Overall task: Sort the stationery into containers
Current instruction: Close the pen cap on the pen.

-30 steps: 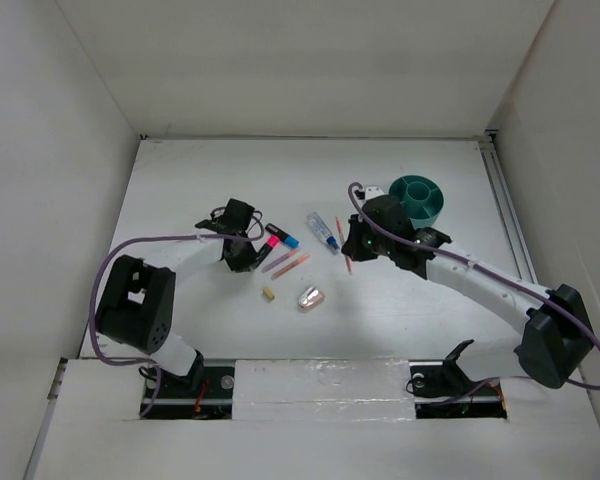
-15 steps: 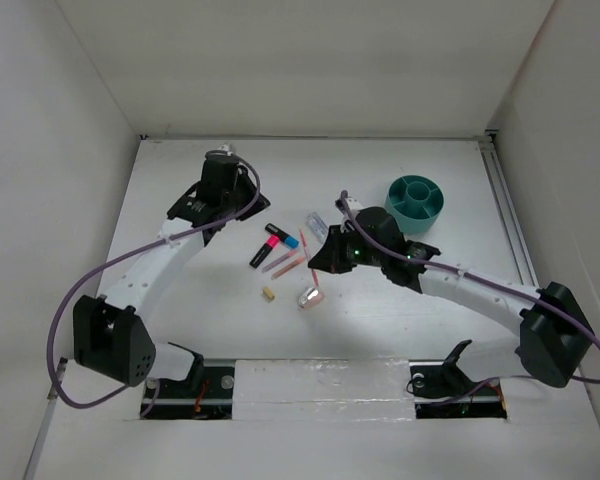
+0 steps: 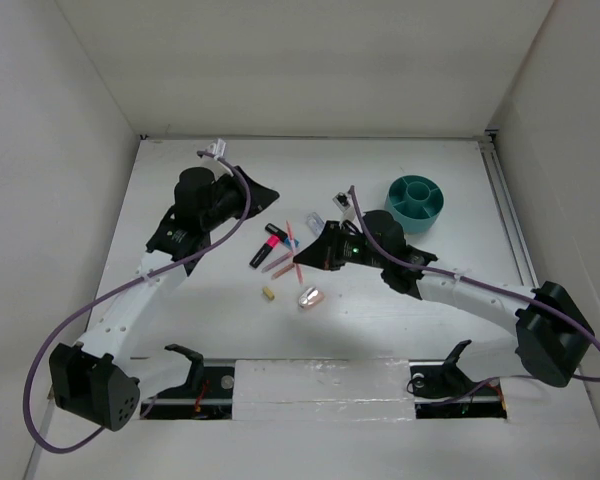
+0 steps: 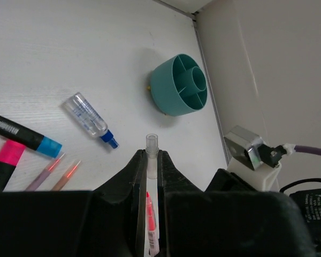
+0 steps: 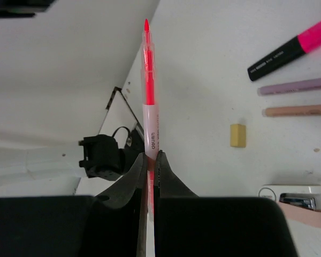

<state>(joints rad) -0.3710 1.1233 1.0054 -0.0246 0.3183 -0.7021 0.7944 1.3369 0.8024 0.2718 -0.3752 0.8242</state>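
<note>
Clenched in right gripper [image 5: 148, 156]: thin pink pen [image 5: 150, 115], long axis straight ahead; round teal divided plastic bowl [image 3: 421, 218] off to gripper's right rear, right arm [image 3: 480, 291] nearer; left gripper [image 4: 150, 156] clamped on thin clear-ended piece [image 4: 151, 142]

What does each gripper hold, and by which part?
The right gripper pinches the pink pen at its white barrel. The left gripper pinches a small clear cap by its lower part.

You have a white table [image 3: 380, 325] boxed by white walls [image 3: 310, 70], a metal rail [image 3: 507, 215] along its right edge, and a white board [image 3: 320, 385] across its near edge.
</note>
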